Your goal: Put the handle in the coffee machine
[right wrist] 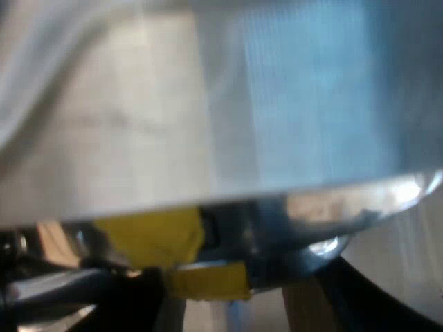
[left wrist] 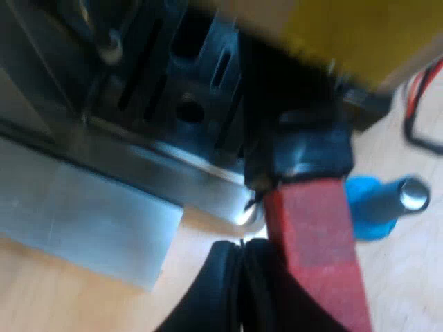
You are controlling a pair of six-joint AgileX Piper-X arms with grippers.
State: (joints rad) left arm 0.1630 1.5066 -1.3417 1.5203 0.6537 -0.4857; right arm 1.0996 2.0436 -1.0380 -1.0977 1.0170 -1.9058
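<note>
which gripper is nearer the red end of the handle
Left. The left gripper is right beside the red end; the right gripper faces a shiny metal surface with yellow tape.

no readable text, no labels, no numbers

One espresso machine, one red-ended holder handle, one blue tamper.

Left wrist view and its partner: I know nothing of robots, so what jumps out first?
The handle's red end grabs the eye, close against the espresso machine's metal base. Just beyond it a blue tamper sits on the wooden table. In the right wrist view, a yellow patch stands out against a curved shiny metal edge.
</note>
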